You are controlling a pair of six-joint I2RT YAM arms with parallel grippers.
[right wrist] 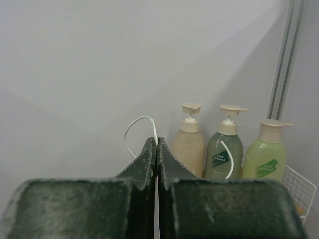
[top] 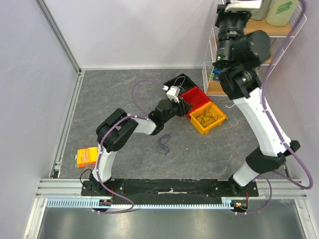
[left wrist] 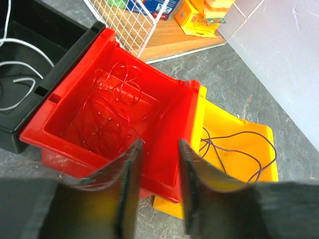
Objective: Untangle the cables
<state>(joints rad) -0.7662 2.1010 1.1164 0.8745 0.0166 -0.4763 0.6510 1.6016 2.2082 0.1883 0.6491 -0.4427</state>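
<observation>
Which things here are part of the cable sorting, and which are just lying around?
Job: red cable, purple cable and white cable in the bins, loose purple strand on the table, white strand pinched by the right gripper.
Lying about: orange packet, pump bottles, shelf boxes.

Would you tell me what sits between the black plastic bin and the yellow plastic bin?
A red plastic bin holding thin red wire sits there, close against the black bin and the yellow bin; the left wrist view shows it.
</observation>
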